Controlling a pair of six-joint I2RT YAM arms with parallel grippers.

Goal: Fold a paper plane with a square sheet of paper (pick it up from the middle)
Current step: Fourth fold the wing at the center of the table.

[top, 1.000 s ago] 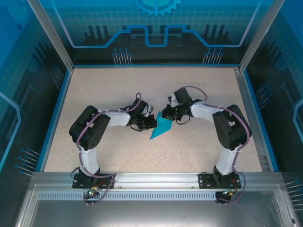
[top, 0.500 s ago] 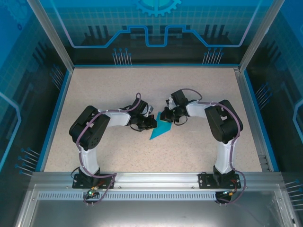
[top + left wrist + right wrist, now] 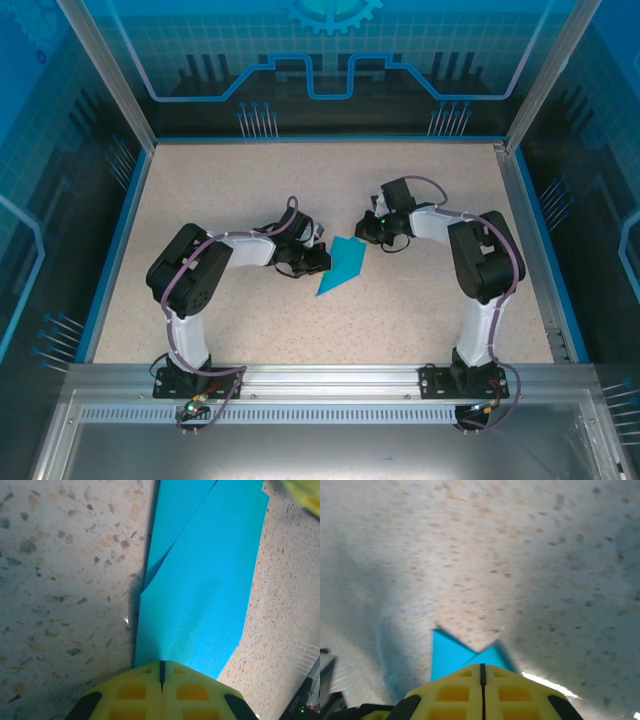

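The teal-blue sheet of paper, folded into a slim pointed shape with layered flaps, lies flat on the speckled table between the two arms. Its point aims toward the near left. My left gripper is shut, its yellow fingertips resting at the paper's left edge. My right gripper is shut too and hovers just past the paper's far right corner. In the right wrist view two teal corners of the paper stick out beyond that gripper.
A blue rim and clear panels fence the table on three sides. A metal rail carrying both arm bases runs along the near edge. Open tabletop lies toward the back and on both sides.
My right gripper has pulled back to the right and away from the paper, uncovering its far right corner. The left gripper and the paper have stayed put.
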